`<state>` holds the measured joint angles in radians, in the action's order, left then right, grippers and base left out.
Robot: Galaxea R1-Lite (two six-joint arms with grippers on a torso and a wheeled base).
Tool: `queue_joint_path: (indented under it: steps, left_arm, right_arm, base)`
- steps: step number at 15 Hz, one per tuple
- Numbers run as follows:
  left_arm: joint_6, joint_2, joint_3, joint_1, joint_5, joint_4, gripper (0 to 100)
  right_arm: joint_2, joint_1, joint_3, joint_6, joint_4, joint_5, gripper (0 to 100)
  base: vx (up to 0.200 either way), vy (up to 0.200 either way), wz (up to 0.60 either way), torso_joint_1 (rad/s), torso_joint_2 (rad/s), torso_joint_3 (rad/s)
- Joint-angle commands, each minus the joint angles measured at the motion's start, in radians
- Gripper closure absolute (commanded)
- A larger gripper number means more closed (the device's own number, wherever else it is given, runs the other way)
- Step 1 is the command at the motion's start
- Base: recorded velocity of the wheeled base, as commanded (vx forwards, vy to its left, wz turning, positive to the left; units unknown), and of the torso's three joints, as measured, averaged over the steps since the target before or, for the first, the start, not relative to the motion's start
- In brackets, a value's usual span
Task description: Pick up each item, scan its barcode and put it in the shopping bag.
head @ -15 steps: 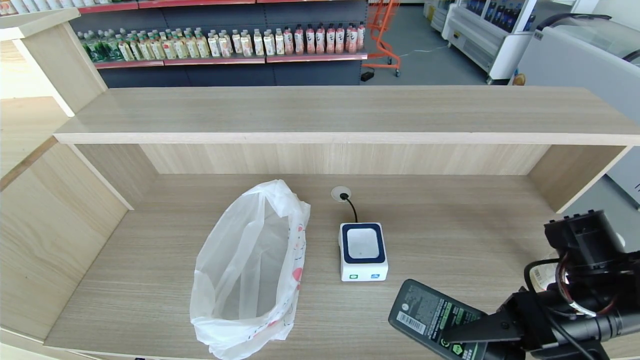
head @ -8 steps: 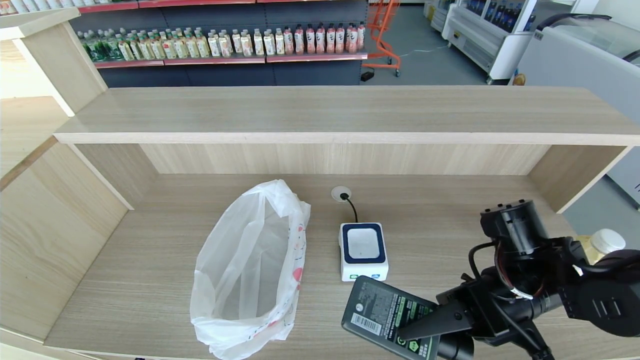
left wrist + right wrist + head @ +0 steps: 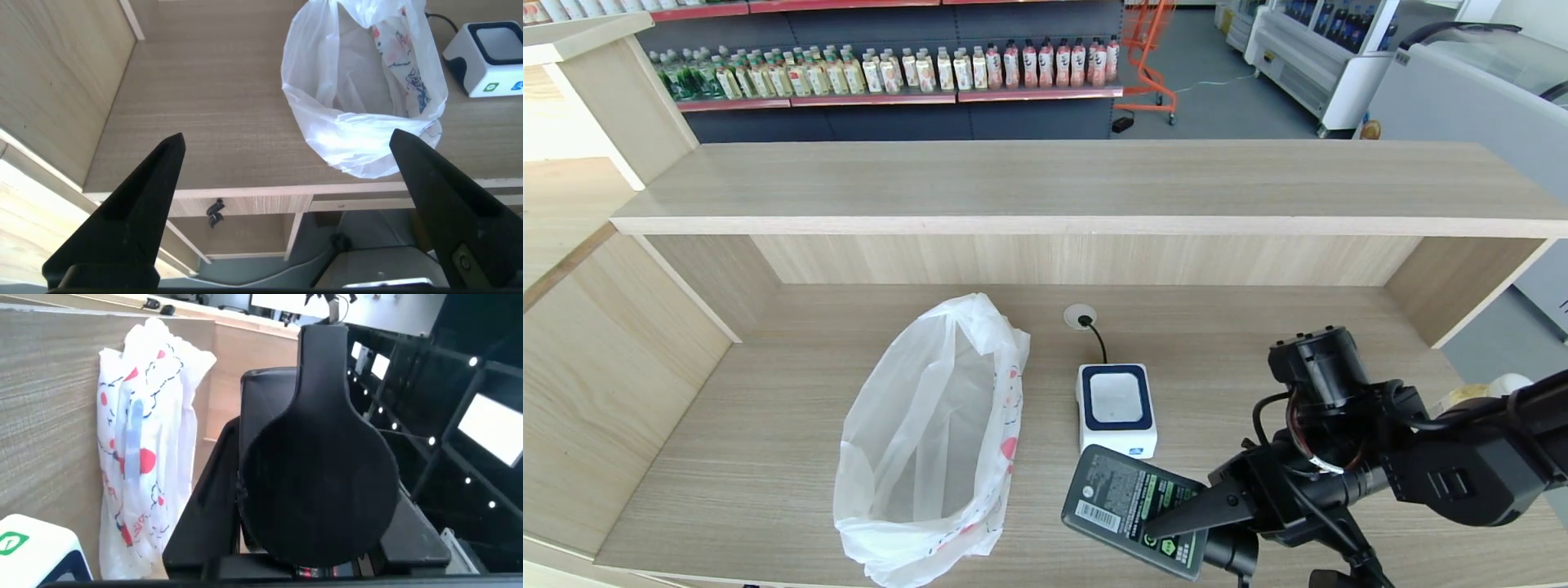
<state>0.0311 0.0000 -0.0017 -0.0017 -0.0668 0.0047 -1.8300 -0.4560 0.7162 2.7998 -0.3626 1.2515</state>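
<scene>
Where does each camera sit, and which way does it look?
Head view: on the head, looking down at the counter; right gripper holds a packet.
Left wrist view: on the left wrist, looking down past the open left gripper at the bag.
Right wrist view: on the right wrist, looking past the packet toward the scanner.
Shared: all three show bag and scanner.

Bright even lighting; sharp; wide-angle edge distortion.

The right tool (image 3: 1176, 523) covers the gripped end of the dark pack (image 3: 1119, 494), whose print is too small to read. Behind the tool's arm, a bottle (image 3: 1507, 382) shows little beyond its cap. The pack hides part of the front edge of the scanner (image 3: 1116, 404).
</scene>
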Motion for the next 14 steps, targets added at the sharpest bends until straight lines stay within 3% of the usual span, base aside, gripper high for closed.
queue_joint_path:
  steps: [1,6,14]
  left_arm:
    - [0.000,0.002,0.000,0.000,-0.001,0.000,0]
    - [0.000,0.002,0.000,0.000,0.001,0.000,0]
    - [0.001,0.000,0.000,0.000,-0.001,0.000,0]
  right_arm:
    - [-0.003,0.000,0.011,0.046,-0.033,-0.001,100]
    - [-0.002,0.000,0.016,0.010,-0.128,-0.001,100]
    - [0.005,-0.001,0.022,0.000,-0.150,-0.001,100]
  base:
    - [0.000,0.000,0.00,0.000,0.00,0.000]
    - [0.000,0.000,0.00,0.000,0.00,0.000]
    - [0.000,0.000,0.00,0.000,0.00,0.000]
